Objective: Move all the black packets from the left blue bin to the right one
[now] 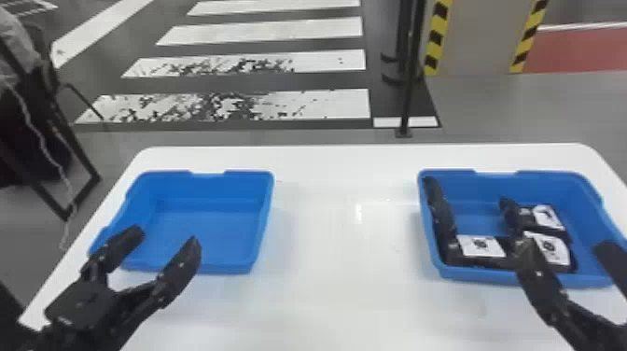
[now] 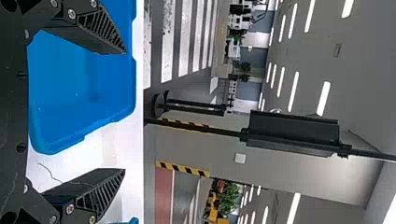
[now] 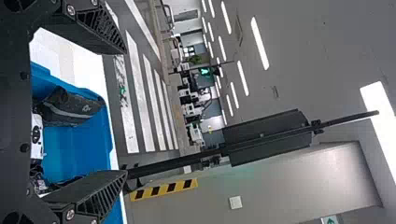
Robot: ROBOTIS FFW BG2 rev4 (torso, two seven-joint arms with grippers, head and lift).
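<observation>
The black packets lie in the right bin (image 1: 578,281), and this is presumably their place because the task wants them gathered there. One long packet (image 1: 440,207) stands on edge along the bin's left wall, which seems to prop it up. Two more, their white labels up, lie side by side at the near side: the near left packet (image 1: 483,246) and the near middle packet (image 1: 553,249). Another, the far packet (image 1: 543,217), sits just beyond the middle one; they look as if simply let go where they landed.

The right claw (image 1: 565,246) is spread wide over the near part of that bin, with nothing between its fingers. The packets lie beyond it and to its left, and its left finger crosses in front of the middle one; whether they touch, I cannot tell.

The left claw (image 1: 165,237), also wide and holding nothing, hangs by the near left part of the left bin (image 1: 233,269). No packet can be seen in there, though the claw hides some of the near corner. The transfer therefore looks finished, and both arms probably need only back away without catching a rim.
</observation>
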